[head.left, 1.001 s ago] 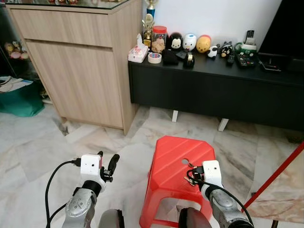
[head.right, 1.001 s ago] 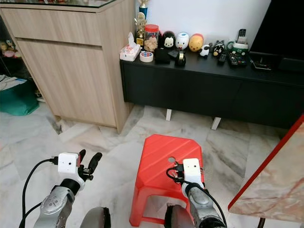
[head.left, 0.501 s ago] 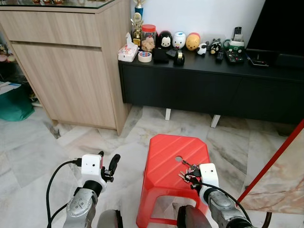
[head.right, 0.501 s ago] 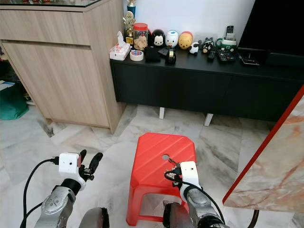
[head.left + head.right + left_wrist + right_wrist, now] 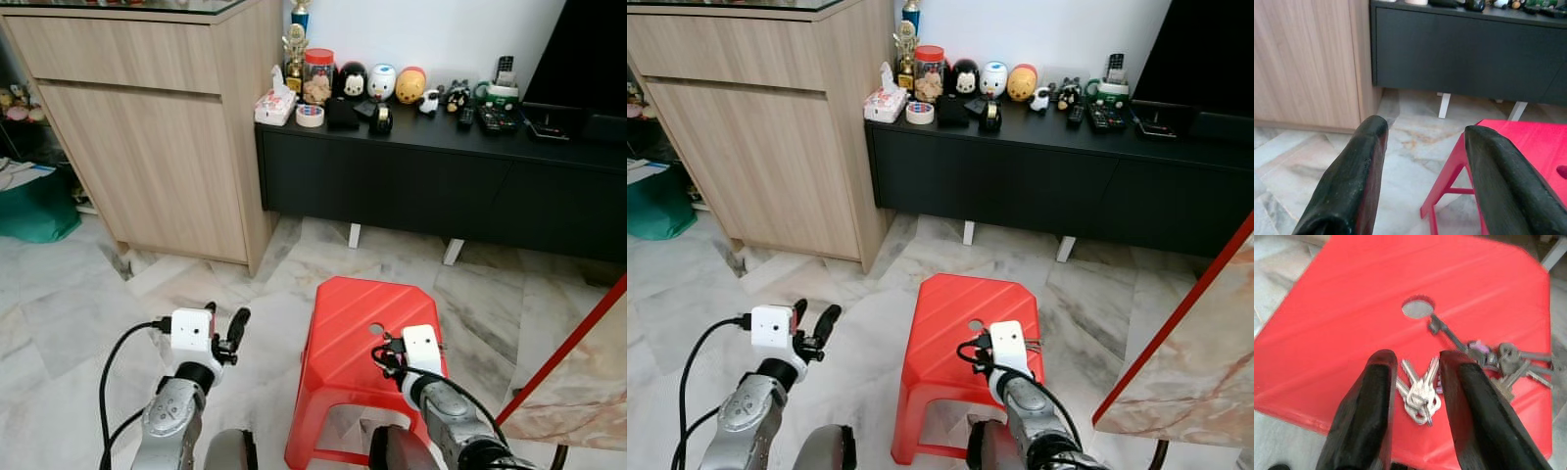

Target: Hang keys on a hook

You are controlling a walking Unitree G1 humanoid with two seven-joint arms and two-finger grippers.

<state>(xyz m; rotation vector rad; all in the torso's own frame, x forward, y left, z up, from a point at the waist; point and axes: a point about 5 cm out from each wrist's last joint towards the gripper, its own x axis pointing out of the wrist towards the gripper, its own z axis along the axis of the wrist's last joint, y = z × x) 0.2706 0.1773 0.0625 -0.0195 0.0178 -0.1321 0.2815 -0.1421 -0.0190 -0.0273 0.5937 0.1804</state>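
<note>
**Reaching for the keys on the stool**

Lowering my right end effector (image 5: 1413, 382) over the red stool (image 5: 348, 323), I have its fingers narrowly apart on both sides of a small bunch of keys (image 5: 1420, 389), not yet closed. More keys (image 5: 1498, 360) lie beside. My left end effector (image 5: 1422, 161) is wide and idle. Next I judge I must close and lift. I see no hook.

Note: the right claw (image 5: 385, 354) hides the keys (image 5: 1422, 394) on your head views; the stool's (image 5: 1342, 323) legs are cut off.
</note>
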